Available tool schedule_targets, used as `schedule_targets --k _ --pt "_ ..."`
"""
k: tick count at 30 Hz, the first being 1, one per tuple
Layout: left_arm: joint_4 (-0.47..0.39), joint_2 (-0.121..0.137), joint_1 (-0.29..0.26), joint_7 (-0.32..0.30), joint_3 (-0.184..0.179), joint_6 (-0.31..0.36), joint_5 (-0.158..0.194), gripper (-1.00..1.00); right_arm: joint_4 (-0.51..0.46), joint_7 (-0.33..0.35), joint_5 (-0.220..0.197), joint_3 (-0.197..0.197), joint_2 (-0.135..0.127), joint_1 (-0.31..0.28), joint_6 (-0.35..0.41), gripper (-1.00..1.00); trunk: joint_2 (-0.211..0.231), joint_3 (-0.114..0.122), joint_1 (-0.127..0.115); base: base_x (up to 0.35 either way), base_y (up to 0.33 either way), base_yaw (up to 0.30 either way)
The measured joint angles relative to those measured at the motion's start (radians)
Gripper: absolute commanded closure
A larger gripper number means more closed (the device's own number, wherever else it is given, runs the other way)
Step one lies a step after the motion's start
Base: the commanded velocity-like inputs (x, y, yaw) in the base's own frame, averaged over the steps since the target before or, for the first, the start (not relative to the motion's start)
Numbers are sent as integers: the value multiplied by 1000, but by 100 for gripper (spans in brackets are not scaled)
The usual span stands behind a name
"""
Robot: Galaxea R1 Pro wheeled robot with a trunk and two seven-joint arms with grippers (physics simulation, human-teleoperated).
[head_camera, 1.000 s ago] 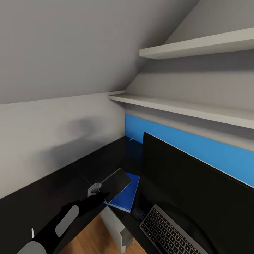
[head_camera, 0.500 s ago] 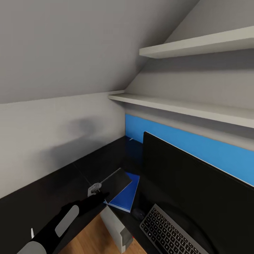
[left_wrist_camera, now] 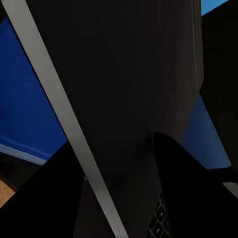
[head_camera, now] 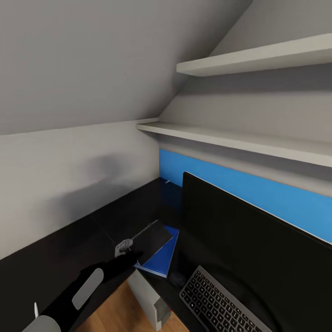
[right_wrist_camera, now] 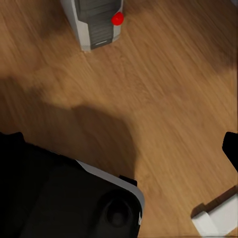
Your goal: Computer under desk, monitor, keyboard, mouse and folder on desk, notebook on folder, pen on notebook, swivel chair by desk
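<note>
My left gripper [head_camera: 125, 251] is shut on the near edge of the notebook [head_camera: 152, 235], a dark flat book with a pale spine [left_wrist_camera: 64, 124]. The notebook hangs tilted over the left part of the blue folder [head_camera: 161, 258], which lies on the black desk [head_camera: 92, 230]. To the right of the folder, the mouse [head_camera: 177, 278] and the keyboard [head_camera: 216, 302] sit in front of the monitor [head_camera: 249, 244]. The computer [head_camera: 147, 295] stands on the floor beneath the desk edge. My right gripper [right_wrist_camera: 119, 144] is open over the wooden floor. The pen lies on the desk at the lower left, and the swivel chair is out of view.
The blue back panel [head_camera: 258, 196] and two wall shelves [head_camera: 240, 140] rise behind the monitor, under a sloped ceiling. The right wrist view takes in the tower's front with a red button [right_wrist_camera: 117, 19], my black base [right_wrist_camera: 59, 198] and a white object [right_wrist_camera: 218, 218].
The whole picture has slid slightly left, so the camera moved. The left gripper holds the notebook over the folder as before.
</note>
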Motion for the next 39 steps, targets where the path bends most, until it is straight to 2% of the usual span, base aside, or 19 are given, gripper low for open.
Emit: schedule_targets --k 12,18,22,39 --pt "0 0 0 0 -1 0 3 100 0 -1 0 0 0 0 0 -100 0 0 0 0 0 -92" --pt "0 1 0 0 -1 0 36 100 0 -1 0 0 1 0 0 -100 0 0 0 0 0 -2" --pt "2 1 0 0 -1 0 44 100 0 0 0 0 2 0 0 -100 0 0 0 0 0 0" --pt "44 -1 0 0 -3 -1 44 100 1 0 0 0 1 0 0 -100 0 0 0 0 0 0"
